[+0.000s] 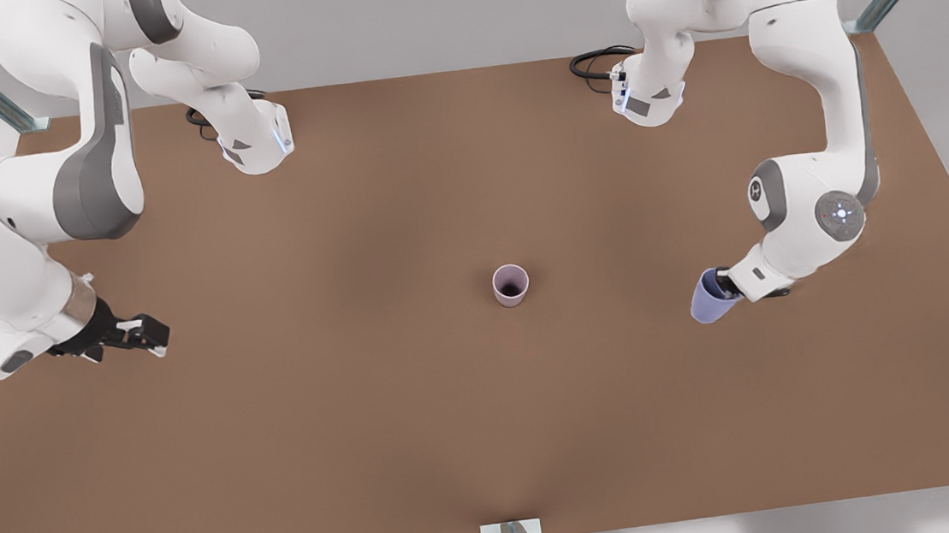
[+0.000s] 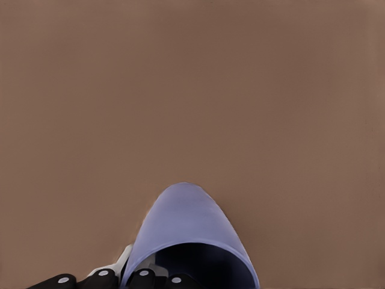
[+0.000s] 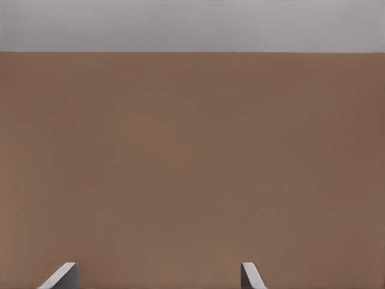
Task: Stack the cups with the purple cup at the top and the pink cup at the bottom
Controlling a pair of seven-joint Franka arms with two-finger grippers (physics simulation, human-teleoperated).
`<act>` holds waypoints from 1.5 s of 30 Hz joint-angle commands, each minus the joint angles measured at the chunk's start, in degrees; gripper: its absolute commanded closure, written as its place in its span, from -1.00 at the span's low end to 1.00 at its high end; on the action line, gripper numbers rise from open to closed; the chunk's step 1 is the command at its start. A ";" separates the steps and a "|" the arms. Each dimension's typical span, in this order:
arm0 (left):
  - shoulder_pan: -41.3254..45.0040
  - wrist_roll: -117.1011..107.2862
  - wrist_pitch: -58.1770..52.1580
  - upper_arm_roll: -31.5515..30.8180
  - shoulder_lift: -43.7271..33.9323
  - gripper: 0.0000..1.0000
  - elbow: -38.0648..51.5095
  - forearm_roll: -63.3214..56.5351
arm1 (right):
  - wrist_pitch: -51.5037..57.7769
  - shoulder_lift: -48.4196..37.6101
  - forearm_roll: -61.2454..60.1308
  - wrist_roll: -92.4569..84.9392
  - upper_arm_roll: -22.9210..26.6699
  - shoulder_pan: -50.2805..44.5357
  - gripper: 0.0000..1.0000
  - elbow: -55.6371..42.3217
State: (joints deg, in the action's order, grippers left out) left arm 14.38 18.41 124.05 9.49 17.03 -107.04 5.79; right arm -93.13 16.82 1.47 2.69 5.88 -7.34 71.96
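**Purple cup in hand, pink cup waiting**

The left gripper (image 1: 727, 286), on the arm at the front view's right, has its fingers clamped on the rim of the purple cup (image 1: 709, 297), one finger inside the mouth and one outside. The cup hangs tilted from it, base pointing away from the wrist and down toward the brown table (image 1: 370, 447). In the left wrist view the lavender wall (image 2: 183, 226) bulges out directly ahead of the fingers (image 2: 141, 278), with nothing but bare table beyond it.

The pink cup (image 1: 511, 286) stands upright on the table with its dark mouth open, well apart from the loaded gripper, off to its side toward the middle of the table.

By my reckoning the pickup is done and the carry is the step in hand. The next move calls for bringing the purple cup across until it sits above the pink one, righting it so its base points straight down, then lowering it into the open mouth before letting go.

The right gripper (image 1: 141, 334), at the front view's left, waits low over the table, far from both cups, its fingertips (image 3: 63, 276) spread wide and holding nothing.

The count: two cups, one pink and one purple; two arms; two grippers.
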 commanded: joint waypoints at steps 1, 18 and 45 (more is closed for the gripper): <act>1.08 -42.13 -9.78 -3.33 2.04 0.57 5.68 0.01 | -0.21 0.32 0.12 -7.18 0.10 0.04 -1.00 -0.07; 22.70 -75.19 -30.18 -7.91 12.41 0.57 27.49 4.58 | -0.21 1.90 0.03 -7.09 0.10 -0.04 -1.00 -0.33; 23.85 -74.75 -18.32 -8.00 14.08 0.57 22.13 5.37 | -1.79 3.05 -0.06 -7.00 0.10 0.13 -1.00 -0.24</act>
State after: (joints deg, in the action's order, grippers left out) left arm 38.24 -49.63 104.81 1.50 31.20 -84.70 11.05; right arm -94.56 19.96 1.50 -3.75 6.03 -7.22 71.79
